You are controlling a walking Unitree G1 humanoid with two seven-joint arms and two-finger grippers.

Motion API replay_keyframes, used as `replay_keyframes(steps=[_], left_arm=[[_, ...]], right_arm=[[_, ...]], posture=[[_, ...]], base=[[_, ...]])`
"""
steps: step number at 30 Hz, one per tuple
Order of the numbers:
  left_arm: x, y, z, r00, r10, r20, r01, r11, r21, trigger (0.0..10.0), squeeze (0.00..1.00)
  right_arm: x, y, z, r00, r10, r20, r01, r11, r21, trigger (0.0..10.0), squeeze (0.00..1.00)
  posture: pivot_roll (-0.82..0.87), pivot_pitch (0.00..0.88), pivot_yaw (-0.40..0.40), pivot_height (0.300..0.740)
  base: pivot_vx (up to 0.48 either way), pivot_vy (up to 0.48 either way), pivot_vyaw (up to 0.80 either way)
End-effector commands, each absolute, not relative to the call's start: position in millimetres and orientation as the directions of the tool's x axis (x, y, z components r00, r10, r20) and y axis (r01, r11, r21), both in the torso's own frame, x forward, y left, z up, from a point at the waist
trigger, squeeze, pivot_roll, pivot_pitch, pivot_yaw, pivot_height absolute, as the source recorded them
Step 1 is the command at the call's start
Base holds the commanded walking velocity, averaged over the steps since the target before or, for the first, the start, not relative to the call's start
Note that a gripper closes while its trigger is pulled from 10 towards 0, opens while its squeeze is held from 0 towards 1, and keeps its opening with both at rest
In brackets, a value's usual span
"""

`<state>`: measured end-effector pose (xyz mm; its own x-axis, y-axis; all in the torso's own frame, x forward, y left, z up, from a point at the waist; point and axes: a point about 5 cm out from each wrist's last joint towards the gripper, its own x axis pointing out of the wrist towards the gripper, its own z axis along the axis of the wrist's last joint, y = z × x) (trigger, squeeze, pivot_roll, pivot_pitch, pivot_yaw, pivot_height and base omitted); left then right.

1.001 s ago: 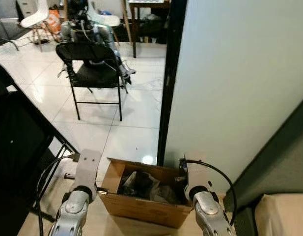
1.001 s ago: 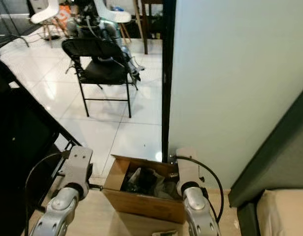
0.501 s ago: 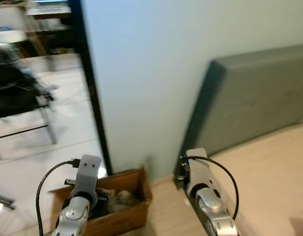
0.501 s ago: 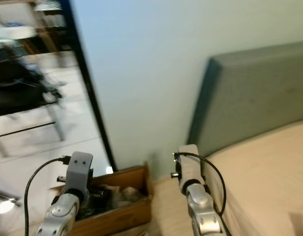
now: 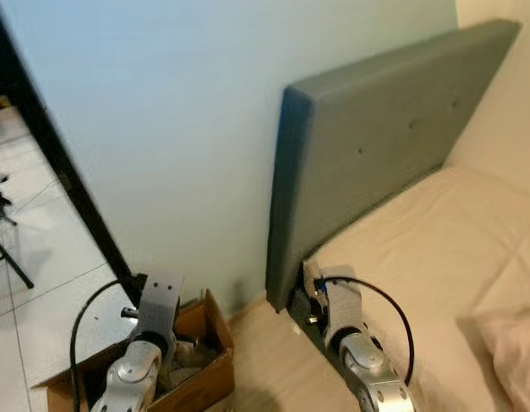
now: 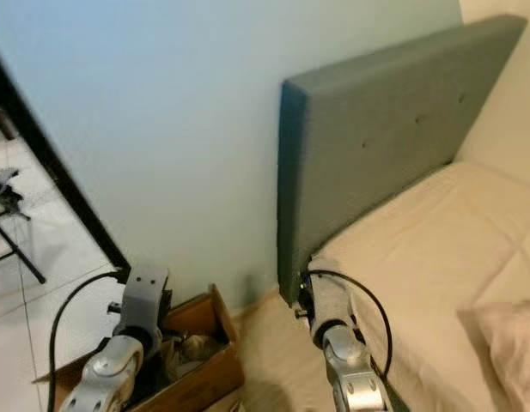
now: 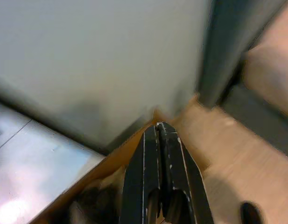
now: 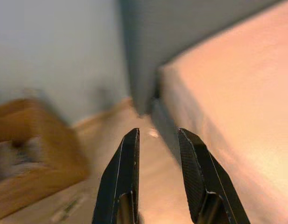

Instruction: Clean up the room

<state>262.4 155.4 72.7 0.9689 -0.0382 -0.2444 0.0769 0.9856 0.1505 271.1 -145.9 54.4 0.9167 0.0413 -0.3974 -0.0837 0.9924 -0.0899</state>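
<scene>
A brown cardboard box (image 5: 204, 382) with dark crumpled things inside stands on the wood floor by the pale wall, under my left arm (image 5: 149, 330). My left gripper (image 7: 158, 127) is shut on nothing and hangs over the box's rim (image 7: 111, 158). My right gripper (image 8: 158, 134) is open and empty, high over the floor strip between the blurred box (image 8: 31, 154) and the bed. The bed's beige mattress (image 5: 419, 249) lies to the right, with a pink pillow (image 5: 515, 343) on it.
A grey padded headboard (image 5: 376, 146) stands against the wall behind the mattress. A black door frame (image 5: 63, 180) on the left opens onto white tiles (image 5: 33, 257). A narrow strip of wood floor (image 5: 265, 369) runs between box and bed.
The camera has swung to the right: the doorway and chair have slid out on the left, and the headboard, mattress and pillow have come in. Both arms hang as before.
</scene>
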Motion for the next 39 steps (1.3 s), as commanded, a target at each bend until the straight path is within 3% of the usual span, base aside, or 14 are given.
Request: replay_keyframes(steps=[1, 11, 26, 39], left_arm=[[259, 159, 65, 0.961, -0.036, -0.274, 0.077, 0.987, 0.139, 10.0, 0.0], [265, 154, 67, 0.962, -0.054, -0.266, 0.094, 0.986, 0.14, 10.0, 0.0], [269, 153, 67, 0.964, -0.058, -0.259, 0.097, 0.985, 0.141, 10.0, 0.0], [267, 154, 66, 0.964, -0.054, -0.26, 0.094, 0.985, 0.142, 10.0, 0.0]], right_arm=[[269, -146, 56, 0.916, 0.033, -0.399, -0.066, 0.995, -0.069, 10.0, 0.0], [267, -151, 58, 0.917, -0.002, -0.4, -0.043, 0.994, -0.103, 10.0, 0.0], [273, -144, 68, 0.93, 0.079, -0.359, -0.081, 0.997, 0.008, 10.0, 0.0], [274, -142, 71, 0.934, 0.084, -0.347, -0.084, 0.996, 0.017, 10.0, 0.0]], posture=[[-0.08, 0.141, 0.025, 0.708], [-0.09, 0.136, 0.037, 0.708], [-0.1, 0.132, 0.041, 0.708], [-0.09, 0.131, 0.041, 0.708]], base=[[0.0, 0.0, -0.8], [0.0, 0.0, -0.8], [0.0, 0.0, -0.8], [0.0, 0.0, -0.8]])
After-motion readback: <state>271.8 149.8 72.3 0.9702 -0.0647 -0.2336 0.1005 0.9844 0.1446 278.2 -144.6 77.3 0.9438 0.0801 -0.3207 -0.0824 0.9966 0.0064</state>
